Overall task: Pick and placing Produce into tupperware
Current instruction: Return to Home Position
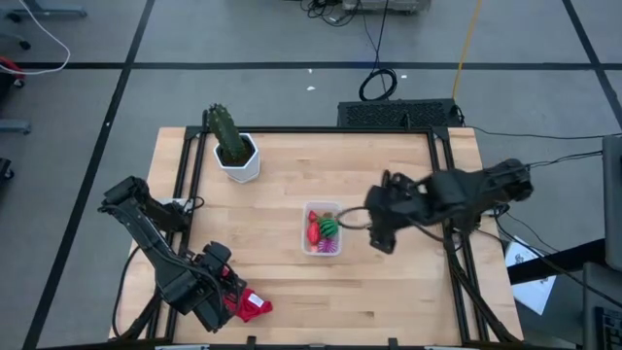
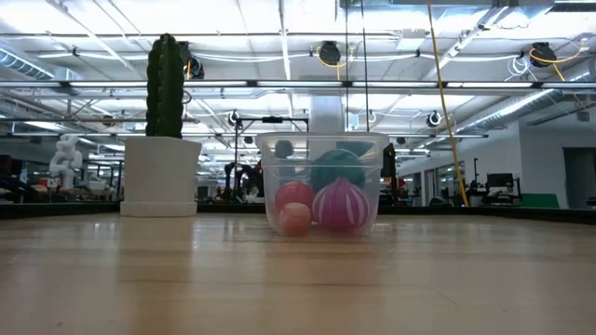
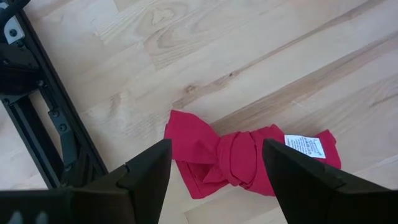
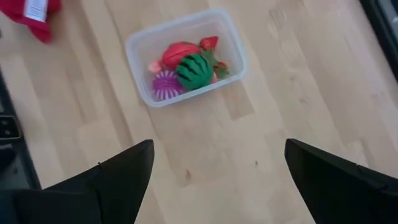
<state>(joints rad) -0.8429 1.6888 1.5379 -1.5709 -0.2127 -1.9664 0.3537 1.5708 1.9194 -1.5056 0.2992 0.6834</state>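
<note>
**Item:** small clear plastic rectangular tub (image 1: 322, 229), standing near the middle of the pale wooden tabletop (image 1: 389, 287).

**Contents:** all lay inside the tub.
- a green striped watermelon ball (image 4: 194, 70)
- a purple striped ball (image 4: 165, 84)
- several small red toy pieces (image 4: 179, 53), perhaps three; the pile hid an exact count

**Right hand** (image 4: 219, 152): hung above the tabletop just beside the tub, on the right arm's side. Its fingers were spread wide and held nothing.

**Left hand** (image 3: 216, 155): hung raised by the tabletop's edge on the left arm's side, over a knotted red cloth (image 3: 230, 158) bearing a white label. Its fingers were parted and empty.

**Also present:** a green cactus in a white hexagonal pot (image 1: 236, 154), standing upright and well apart from the tub, toward the far left of the tabletop.
</note>
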